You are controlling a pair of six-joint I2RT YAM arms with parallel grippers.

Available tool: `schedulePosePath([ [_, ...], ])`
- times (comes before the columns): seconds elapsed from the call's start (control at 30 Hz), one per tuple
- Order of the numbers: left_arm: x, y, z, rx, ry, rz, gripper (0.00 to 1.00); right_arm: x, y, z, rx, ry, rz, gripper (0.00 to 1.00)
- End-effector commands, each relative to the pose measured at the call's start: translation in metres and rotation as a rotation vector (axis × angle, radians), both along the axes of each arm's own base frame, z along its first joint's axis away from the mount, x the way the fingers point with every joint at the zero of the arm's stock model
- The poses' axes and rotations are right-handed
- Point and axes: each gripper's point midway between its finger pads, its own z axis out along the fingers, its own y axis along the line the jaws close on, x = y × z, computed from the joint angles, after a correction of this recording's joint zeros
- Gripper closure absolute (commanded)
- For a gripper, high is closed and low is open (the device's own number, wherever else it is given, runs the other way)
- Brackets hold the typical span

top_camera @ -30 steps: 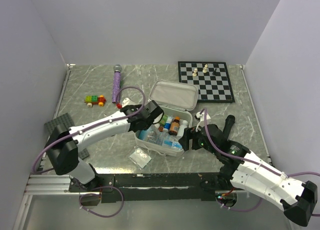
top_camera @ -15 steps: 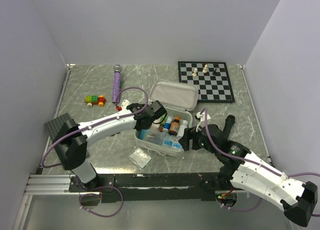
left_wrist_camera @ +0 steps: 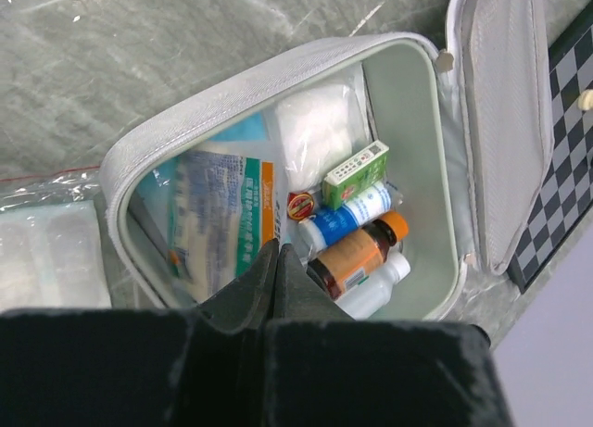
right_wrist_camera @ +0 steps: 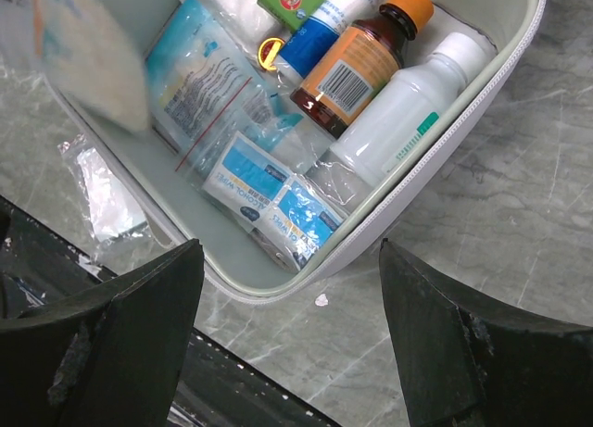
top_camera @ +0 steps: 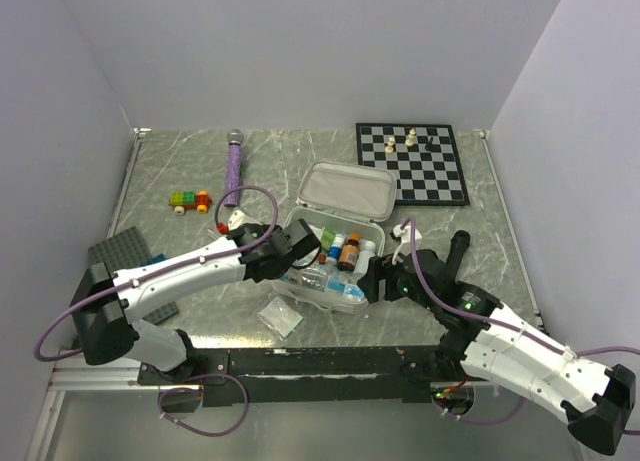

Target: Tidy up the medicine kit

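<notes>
The medicine kit [top_camera: 347, 305] lies open in the middle of the table, its lid [top_camera: 346, 191] folded back. Inside are a brown bottle with an orange cap [right_wrist_camera: 357, 61], a white bottle [right_wrist_camera: 408, 112], a green box [left_wrist_camera: 357, 172] and alcohol wipes [right_wrist_camera: 278, 200]. My left gripper [top_camera: 300, 247] hangs over the kit's left half. It is shut, its tips [left_wrist_camera: 278, 251] pinching the edge of a clear printed packet [left_wrist_camera: 227, 214], which looks blurred above the kit's rim [right_wrist_camera: 445, 158]. At the kit's near right corner my right gripper [right_wrist_camera: 290, 246] is open and holds nothing.
A small clear bag [top_camera: 280, 318] lies on the table just in front of the kit. Behind the kit on the right is a chessboard [top_camera: 412, 163] with a few pieces. A purple microphone [top_camera: 233, 168], a toy brick car [top_camera: 190, 200] and a dark baseplate [top_camera: 125, 256] are at the left.
My left arm has swung lower and further left, drawing its gripper back toward the kit's near left side. The right arm has not moved.
</notes>
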Motion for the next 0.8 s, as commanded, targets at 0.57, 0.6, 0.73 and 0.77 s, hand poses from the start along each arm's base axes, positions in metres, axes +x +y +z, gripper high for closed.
schedulePosePath([
  [0.57, 0.033, -0.003, -0.016, 0.033, -0.038, 0.145, 0.99, -0.002, -0.003, 0.008, 0.037, -0.026, -0.004, 0.18],
  [0.6, 0.035, -0.005, -0.016, 0.028, -0.041, 0.148, 0.99, -0.003, -0.002, 0.009, 0.038, -0.027, -0.002, 0.18],
  [0.73, 0.044, -0.012, -0.01, 0.007, -0.055, 0.142, 0.99, -0.003, -0.003, 0.007, 0.033, -0.023, -0.002, 0.18],
  [0.77, 0.045, -0.015, -0.008, -0.002, -0.057, 0.136, 0.99, -0.002, -0.003, 0.007, 0.033, -0.025, -0.006, 0.18],
])
